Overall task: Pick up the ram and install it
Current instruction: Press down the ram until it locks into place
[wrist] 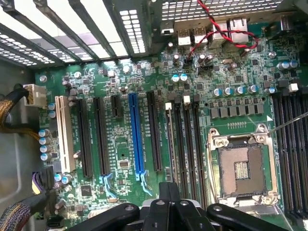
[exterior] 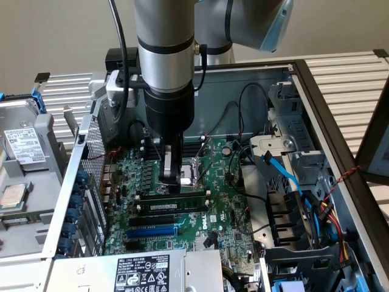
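The ram [exterior: 173, 205] is a thin green stick with a small white label. It stands in a long black slot on the green motherboard [exterior: 225, 213], level along its length. In the wrist view the ram [wrist: 170, 144] shows edge-on in the first of the black memory slots. My gripper [exterior: 177, 179] hangs over the board just behind the ram, by the CPU socket [wrist: 240, 166]. The gripper [wrist: 169, 190] has its tips together. It is shut with nothing in it.
The board lies inside an open PC case with metal walls [exterior: 316, 103]. A blue slot [wrist: 136, 134] and black slots lie beside the ram. Blue and black cables [exterior: 285, 173] crowd the exterior view's right. A hard drive [exterior: 24, 146] sits outside on the left.
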Tool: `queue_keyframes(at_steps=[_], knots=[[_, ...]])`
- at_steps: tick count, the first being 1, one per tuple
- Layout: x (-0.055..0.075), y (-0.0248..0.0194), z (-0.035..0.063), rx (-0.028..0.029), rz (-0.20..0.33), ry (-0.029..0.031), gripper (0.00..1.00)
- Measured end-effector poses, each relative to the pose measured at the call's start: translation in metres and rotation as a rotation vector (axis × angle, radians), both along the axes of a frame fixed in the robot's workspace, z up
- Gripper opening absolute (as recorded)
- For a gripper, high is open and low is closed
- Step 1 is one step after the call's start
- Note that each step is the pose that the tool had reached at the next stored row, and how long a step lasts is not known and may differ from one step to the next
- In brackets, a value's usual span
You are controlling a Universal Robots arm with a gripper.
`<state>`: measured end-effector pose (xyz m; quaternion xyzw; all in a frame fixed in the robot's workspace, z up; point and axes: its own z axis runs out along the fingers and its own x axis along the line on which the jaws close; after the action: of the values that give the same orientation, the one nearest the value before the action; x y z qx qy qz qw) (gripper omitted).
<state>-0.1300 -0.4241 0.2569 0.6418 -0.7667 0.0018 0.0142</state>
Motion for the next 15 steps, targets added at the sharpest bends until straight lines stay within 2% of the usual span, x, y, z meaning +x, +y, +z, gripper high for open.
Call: queue_keyframes(at_steps=[15], knots=[[0.0, 0.0, -0.0036, 0.0, -0.274, -0.0001, 0.1]])
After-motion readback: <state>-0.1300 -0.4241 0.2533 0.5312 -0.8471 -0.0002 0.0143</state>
